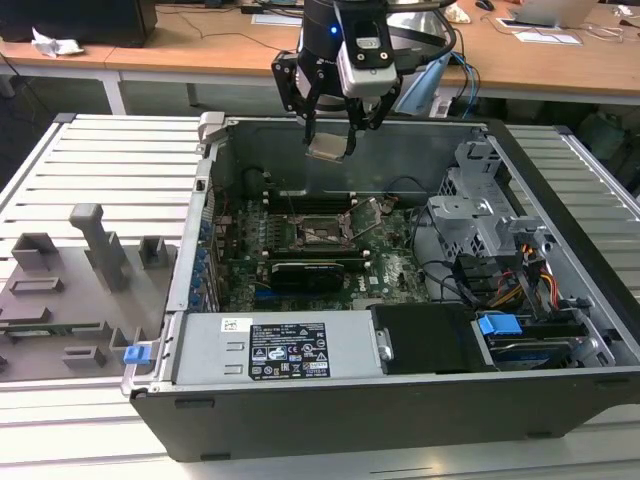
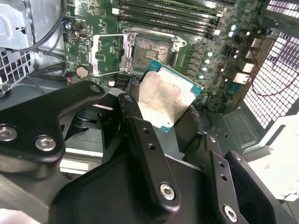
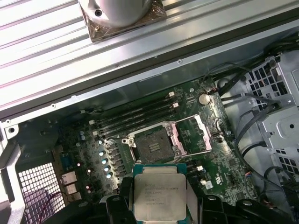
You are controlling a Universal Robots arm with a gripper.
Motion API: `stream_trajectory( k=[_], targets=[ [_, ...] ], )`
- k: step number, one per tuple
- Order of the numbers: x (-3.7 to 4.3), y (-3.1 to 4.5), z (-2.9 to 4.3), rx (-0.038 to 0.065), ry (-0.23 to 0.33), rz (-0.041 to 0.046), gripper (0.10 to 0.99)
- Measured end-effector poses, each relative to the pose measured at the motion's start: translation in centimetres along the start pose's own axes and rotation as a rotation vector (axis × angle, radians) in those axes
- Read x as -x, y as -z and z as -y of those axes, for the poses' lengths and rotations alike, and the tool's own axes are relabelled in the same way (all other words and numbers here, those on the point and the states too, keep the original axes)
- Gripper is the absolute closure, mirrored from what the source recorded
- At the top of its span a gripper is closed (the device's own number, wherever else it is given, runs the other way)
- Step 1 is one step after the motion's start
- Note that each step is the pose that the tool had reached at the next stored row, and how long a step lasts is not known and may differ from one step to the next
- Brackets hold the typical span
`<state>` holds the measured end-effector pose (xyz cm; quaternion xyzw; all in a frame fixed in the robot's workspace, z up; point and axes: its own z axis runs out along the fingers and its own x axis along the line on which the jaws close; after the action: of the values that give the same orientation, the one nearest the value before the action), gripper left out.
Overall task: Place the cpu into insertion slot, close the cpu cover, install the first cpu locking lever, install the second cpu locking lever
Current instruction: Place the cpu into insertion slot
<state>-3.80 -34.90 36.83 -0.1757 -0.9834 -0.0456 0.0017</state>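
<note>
My gripper (image 1: 331, 140) hangs above the open computer case, shut on the cpu (image 1: 329, 148), a small silvery square chip held by its edges. In both wrist views the cpu (image 2: 163, 99) (image 3: 160, 193) sits between the black fingers (image 2: 135, 109), above and apart from the motherboard. The insertion slot (image 3: 152, 145) (image 2: 153, 48) (image 1: 319, 232) lies bare on the green board below. The cpu cover (image 3: 192, 135) (image 2: 108, 53), a thin metal frame, stands swung open beside the slot. Thin wire levers stick out near it.
Memory slots (image 3: 140, 112) run along one side of the slot, and a black graphics card (image 1: 318, 272) lies on the other. A drive cage with cables (image 1: 480, 215) fills the exterior view's right of the case. A grey fixture plate (image 1: 75, 275) lies outside, at the exterior view's left.
</note>
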Motion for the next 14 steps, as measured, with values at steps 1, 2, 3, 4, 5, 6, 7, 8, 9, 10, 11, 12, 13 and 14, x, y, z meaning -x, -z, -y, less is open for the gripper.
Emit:
stream_trajectory(
  k=[1,2,3,4,5,6,7,8,9,10,11,12,13,14],
  targets=[
    [0.00,0.00,0.00,0.000,-0.003,0.0003,0.545],
    [0.00,-0.01,0.00,0.000,-0.008,0.0007,0.545],
    [0.00,-0.01,0.00,0.000,-0.012,0.0011,0.545],
    [0.00,-0.02,0.00,0.000,-0.018,0.0017,0.545],
    [0.00,-0.02,0.00,0.000,-0.022,0.0020,0.545],
    [0.00,-0.03,0.00,0.000,-0.025,0.0023,0.545],
    [0.00,-0.03,0.00,0.001,-0.029,0.0026,0.545],
    [0.00,-0.03,0.00,0.001,-0.032,0.0029,0.545],
    [0.00,-0.04,0.00,0.001,-0.036,0.0033,0.545],
    [0.00,-0.04,0.00,0.001,-0.039,0.0035,0.545],
    [0.00,-0.05,0.00,0.001,-0.044,0.0039,0.545],
    [0.00,-0.05,0.00,0.001,-0.047,0.0043,0.545],
    [0.00,-0.06,0.00,0.001,-0.050,0.0045,0.545],
    [0.00,-0.06,0.00,0.001,-0.054,0.0049,0.545]
  ],
)
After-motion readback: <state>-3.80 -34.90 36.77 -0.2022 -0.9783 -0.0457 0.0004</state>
